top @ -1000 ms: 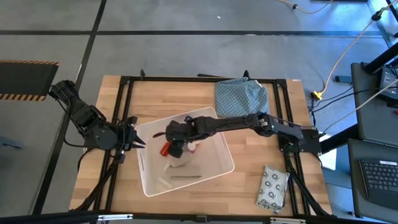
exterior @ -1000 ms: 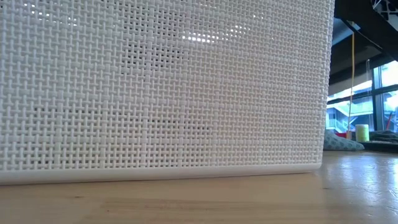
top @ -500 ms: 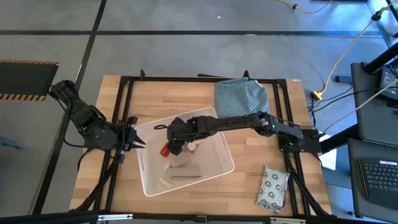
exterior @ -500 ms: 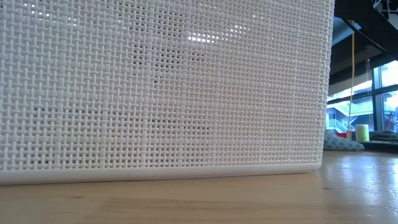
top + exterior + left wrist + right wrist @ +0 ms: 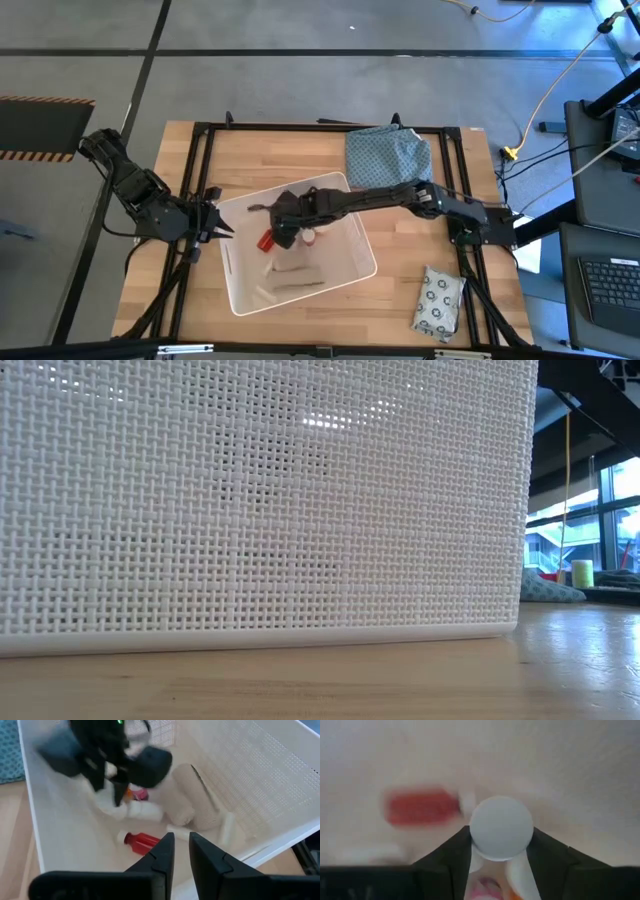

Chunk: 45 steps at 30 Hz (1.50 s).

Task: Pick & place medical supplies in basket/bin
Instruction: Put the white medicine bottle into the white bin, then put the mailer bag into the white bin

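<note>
The large white tub [image 5: 352, 268] stands mid-table, and its woven wall [image 5: 260, 500] fills the low view. My right gripper [image 5: 285, 228] reaches down into it and is shut on a small white round bottle [image 5: 501, 827]. On the tub floor lie the red bottle [image 5: 266, 240] [image 5: 142, 840] [image 5: 420, 809], a beige roll [image 5: 192, 800], a white bottle [image 5: 145, 811] and a white tube [image 5: 227, 827]. The ring-print packet [image 5: 438, 300] lies flat on the table by the near right corner. My left gripper [image 5: 222, 228] [image 5: 181, 851] is shut, just over the tub's left wall. My right gripper pinches the white round bottle between its two fingers [image 5: 546, 851]. The bottle's round end [image 5: 501, 820] faces the wrist camera. The fingers come from above, pointing down into the tub. The red bottle and the tub floor show blurred beyond it.
The blue-green patterned cloth [image 5: 388, 152] lies bunched at the table's far edge, right of centre. A black frame [image 5: 300, 127] runs around the tabletop. Bare wood shows between the tub and the packet.
My right gripper has moved a little lower inside the tub, still shut on the white bottle. The red bottle and the beige roll on the tub floor now show more fully on the gripper's near side.
</note>
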Each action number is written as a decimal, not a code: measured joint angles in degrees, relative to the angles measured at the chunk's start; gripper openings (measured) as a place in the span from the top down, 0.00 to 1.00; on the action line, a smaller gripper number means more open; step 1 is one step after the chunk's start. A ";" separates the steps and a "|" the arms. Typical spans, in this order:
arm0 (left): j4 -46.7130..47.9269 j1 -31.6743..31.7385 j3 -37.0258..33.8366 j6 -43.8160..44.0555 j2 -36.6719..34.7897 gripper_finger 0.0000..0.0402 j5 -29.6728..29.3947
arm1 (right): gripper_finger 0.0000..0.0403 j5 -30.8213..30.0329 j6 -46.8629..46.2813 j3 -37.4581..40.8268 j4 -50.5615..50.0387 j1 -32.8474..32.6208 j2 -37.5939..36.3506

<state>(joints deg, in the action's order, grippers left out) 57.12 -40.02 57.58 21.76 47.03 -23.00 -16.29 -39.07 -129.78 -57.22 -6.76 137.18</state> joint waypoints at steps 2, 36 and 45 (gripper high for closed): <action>0.00 0.01 0.00 0.00 0.00 0.88 0.02 | 0.58 0.81 -0.39 0.51 -1.06 -0.09 0.99; -0.02 0.01 0.00 -0.02 0.00 0.87 0.08 | 0.25 8.85 3.96 -0.02 -0.73 0.01 -0.19; 0.02 0.00 0.00 0.00 0.00 0.87 0.17 | 0.25 7.44 3.28 -5.06 -6.88 -0.82 -4.98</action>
<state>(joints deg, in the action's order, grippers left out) 57.14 -40.02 57.58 21.76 47.03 -22.83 -8.85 -35.79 -134.84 -64.10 -7.59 132.20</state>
